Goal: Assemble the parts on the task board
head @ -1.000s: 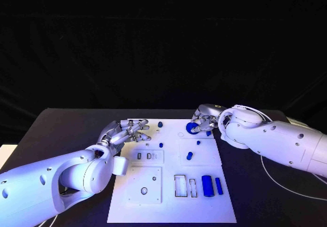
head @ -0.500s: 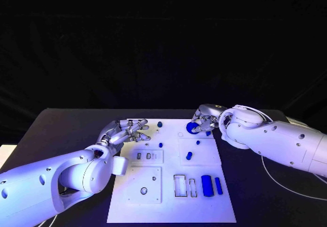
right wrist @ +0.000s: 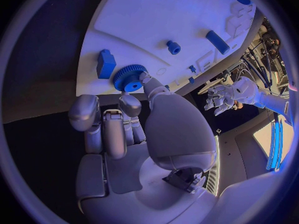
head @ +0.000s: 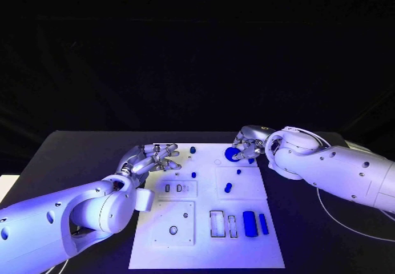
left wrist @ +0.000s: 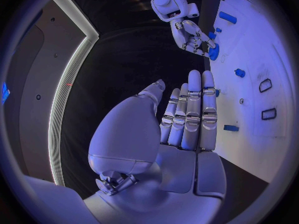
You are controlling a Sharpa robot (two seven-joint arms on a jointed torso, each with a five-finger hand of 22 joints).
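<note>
Assembly looks early: right hand [head: 244, 149] pinches a blue gear [right wrist: 129, 78] at the task board [head: 206, 251], left hand [head: 154, 159] spread and empty, several blue parts [head: 249, 223] still loose.

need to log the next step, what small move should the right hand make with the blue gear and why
Probably lift it and carry it to its place. The right hand pinches the blue gear at the far end of the task board, and the gear looks to lie flat near the board's edge. The left hand holds nothing, so it need not move.
</note>
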